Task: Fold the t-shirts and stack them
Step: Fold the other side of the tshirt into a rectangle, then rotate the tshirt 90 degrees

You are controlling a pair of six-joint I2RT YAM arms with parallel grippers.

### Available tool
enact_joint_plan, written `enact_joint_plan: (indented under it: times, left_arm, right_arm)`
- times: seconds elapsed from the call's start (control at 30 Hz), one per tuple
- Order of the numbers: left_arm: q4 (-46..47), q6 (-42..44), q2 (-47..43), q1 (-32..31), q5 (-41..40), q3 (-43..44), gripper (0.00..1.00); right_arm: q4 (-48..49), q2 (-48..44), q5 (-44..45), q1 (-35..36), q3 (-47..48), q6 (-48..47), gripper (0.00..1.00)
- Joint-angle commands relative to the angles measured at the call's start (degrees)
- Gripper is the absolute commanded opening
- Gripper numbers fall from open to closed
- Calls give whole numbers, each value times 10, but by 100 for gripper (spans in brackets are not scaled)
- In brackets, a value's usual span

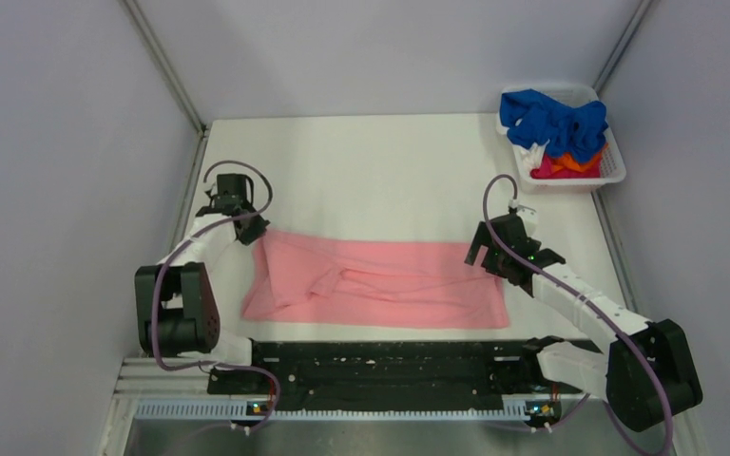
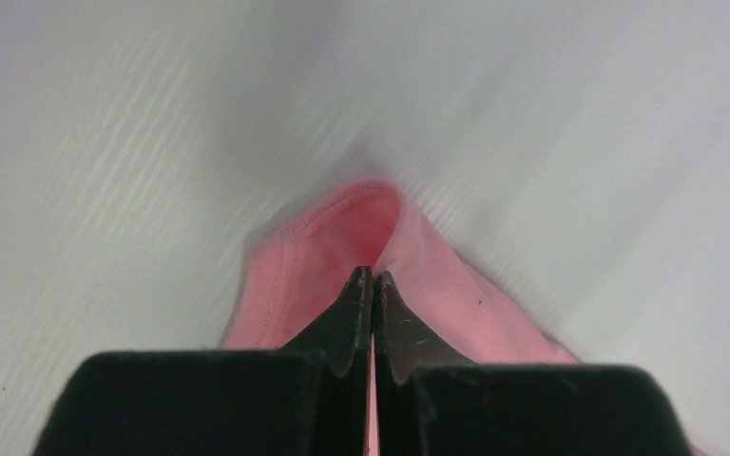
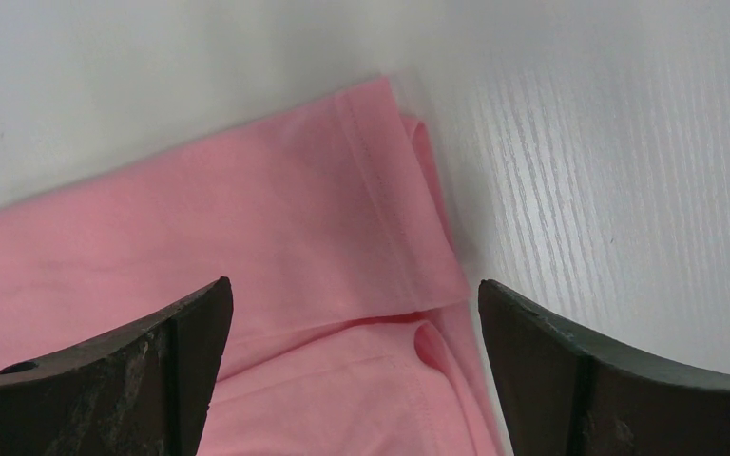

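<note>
A salmon-pink t-shirt (image 1: 380, 283) lies folded lengthwise across the middle of the table. My left gripper (image 1: 247, 228) is shut on its far left corner; the left wrist view shows the cloth (image 2: 323, 247) pinched between the closed fingertips. My right gripper (image 1: 490, 255) is open over the shirt's far right corner, where the hemmed edge (image 3: 380, 190) lies flat between the spread fingers. The blue t-shirt (image 1: 551, 119), the orange one (image 1: 580, 163) and a red one (image 1: 547, 171) sit bunched in the basket.
The white plastic basket (image 1: 613, 176) stands at the table's far right corner. Grey walls close in the table on the left, back and right. A black rail (image 1: 390, 366) runs along the near edge between the arm bases.
</note>
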Motion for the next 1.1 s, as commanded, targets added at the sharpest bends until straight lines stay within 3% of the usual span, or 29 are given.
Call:
enact_joint_plan:
  times: [0.0,0.2,0.23,0.37,0.43,0.63,0.8,0.93,1.07]
  left_arm:
    - [-5,10,45,11,-32,49,0]
    - [-35,8,123,21,-57,119,0]
    - [-42,7,133,21,-56,130,6]
    - [-75,-9,134,21,-55,162,60]
    - [-95,-20,110,20,-60,163,96]
    - [-112,-54,-32,-13,-23,74,99]
    - [-3,-78,-129,-84,146,-83,99]
    - [35,-111,-109,-152,148,-127,99]
    - [117,-132,-22,-155,185,-128,99]
  right_arm:
    - [0,1,14,3,17,-6,99]
    - [0,-2,14,3,20,-9,99]
    - [0,-4,14,2,20,-9,99]
    - [2,-10,8,3,26,-15,99]
    - [14,-19,-12,7,27,-23,99]
    - [115,12,-68,60,36,-43,99]
    - [183,122,-124,103,83,-20,99]
    - [170,204,-123,123,123,-17,99]
    - [170,223,-143,125,107,-9,99]
